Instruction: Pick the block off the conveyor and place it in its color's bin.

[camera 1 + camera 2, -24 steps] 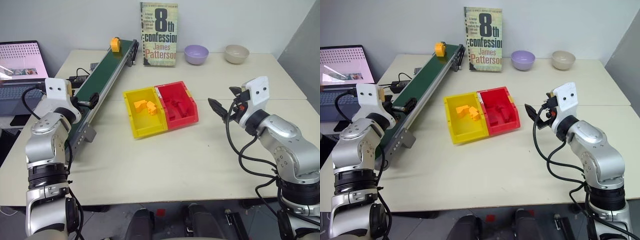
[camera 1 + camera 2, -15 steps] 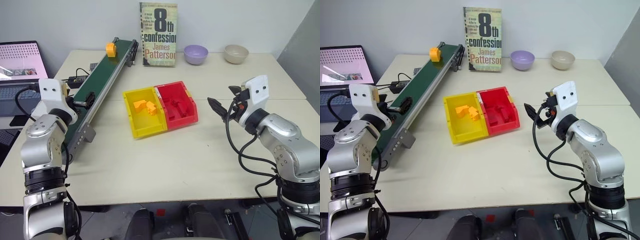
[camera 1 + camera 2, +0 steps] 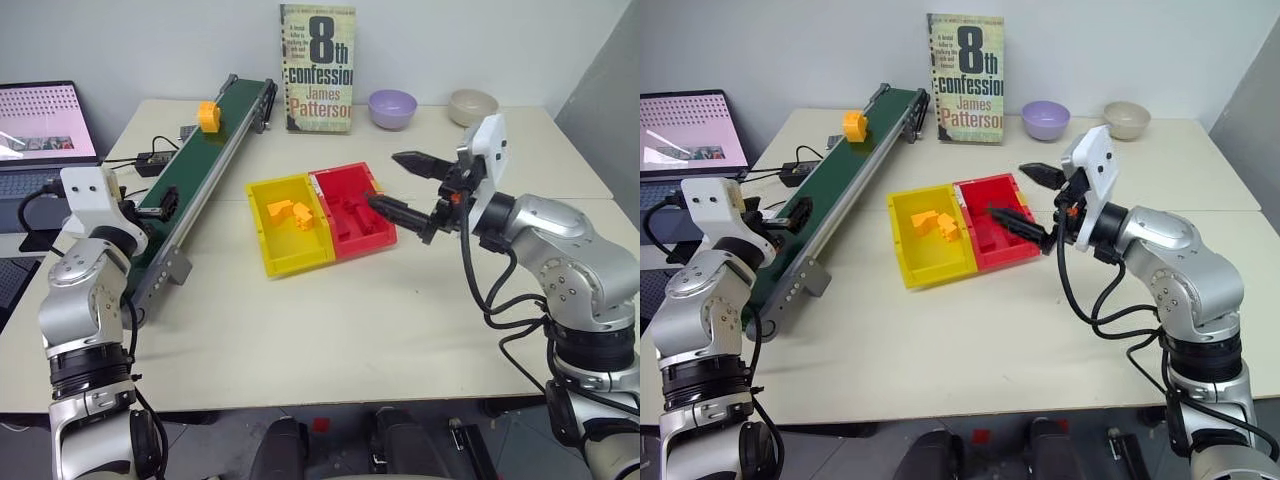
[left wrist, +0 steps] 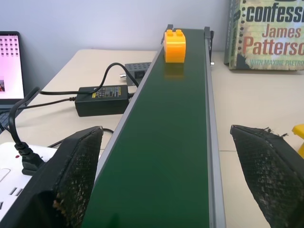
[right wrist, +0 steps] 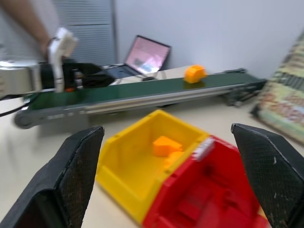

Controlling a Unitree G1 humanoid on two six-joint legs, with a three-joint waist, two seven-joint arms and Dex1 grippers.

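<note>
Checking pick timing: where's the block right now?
In the left eye view the block rides the far part of the conveyor, left of the book, well ahead of the open left tool.

Glossy plastic block, slightly shiny belt

Belt of conveyor bare ahead of left tool up to block; side rails flanking.

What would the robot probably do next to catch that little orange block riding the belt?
Probably hold the open left gripper over the conveyor and wait: the block sits far up the belt, in line with the gap between its fingers.
</note>
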